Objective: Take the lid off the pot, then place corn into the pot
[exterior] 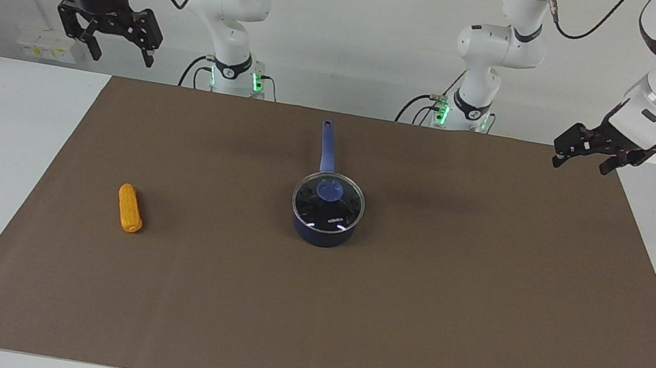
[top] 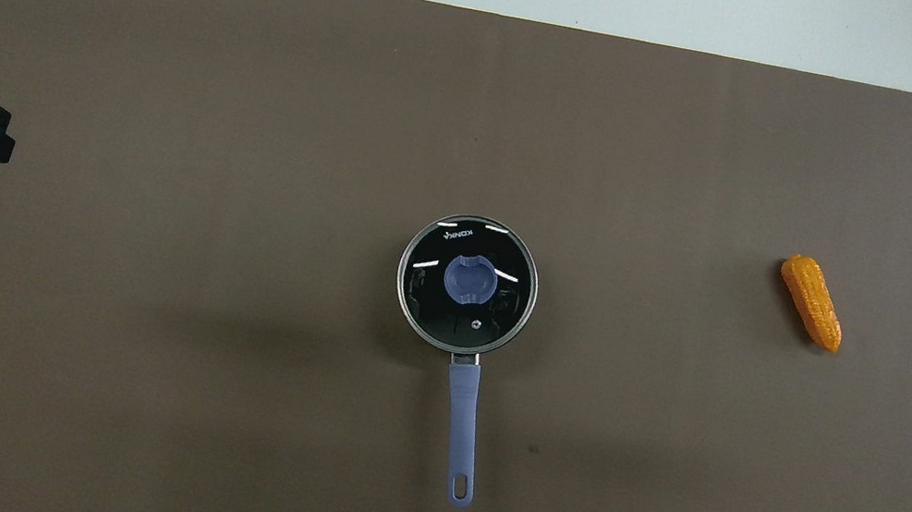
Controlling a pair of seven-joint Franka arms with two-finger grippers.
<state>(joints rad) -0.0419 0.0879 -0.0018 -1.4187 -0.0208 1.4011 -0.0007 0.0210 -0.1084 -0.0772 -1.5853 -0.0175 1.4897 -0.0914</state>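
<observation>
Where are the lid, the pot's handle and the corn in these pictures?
lid (top: 468,280): overhead view, on the blue knob at its centre.
pot's handle (top: 462,419): overhead view, midway along the straight blue handle, pointing toward the robots.
corn (exterior: 130,208): facing view, middle of the cob, toward the right arm's end.

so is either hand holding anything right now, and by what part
Nothing is held: the left hand and right hand hang open and empty; the lid sits on the pot.

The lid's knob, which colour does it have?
The knob is light blue; the overhead view shows it best.
</observation>
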